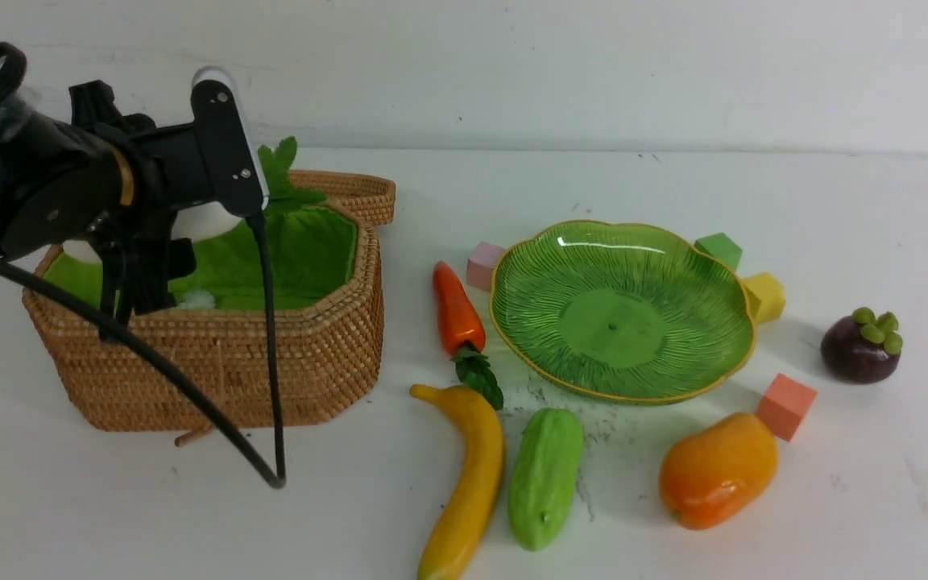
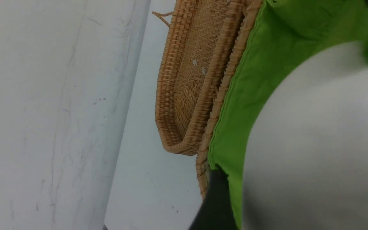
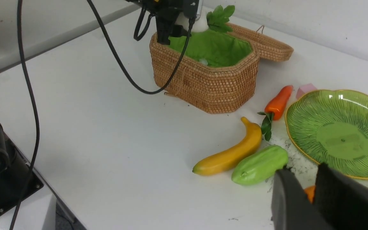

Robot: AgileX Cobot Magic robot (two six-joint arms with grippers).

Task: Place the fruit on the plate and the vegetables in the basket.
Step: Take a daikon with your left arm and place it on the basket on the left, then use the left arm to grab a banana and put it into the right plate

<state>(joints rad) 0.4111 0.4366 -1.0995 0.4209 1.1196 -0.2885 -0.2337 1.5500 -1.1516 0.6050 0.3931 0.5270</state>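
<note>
Robot lab, white tabletop (image 1: 754, 185), plain wall (image 1: 593, 64), cables (image 1: 271, 362)

pink cube (image 1: 484, 264) | green cube (image 1: 719, 248) | yellow cube (image 1: 764, 296) | coral cube (image 1: 786, 405) | white table (image 1: 834, 201)

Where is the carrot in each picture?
Front view: the carrot lies between the basket and the plate.
Left wrist view: not in it.
Right wrist view: the carrot lies between basket and plate too.
Shared landmark: the basket, seen in all three views.
</note>
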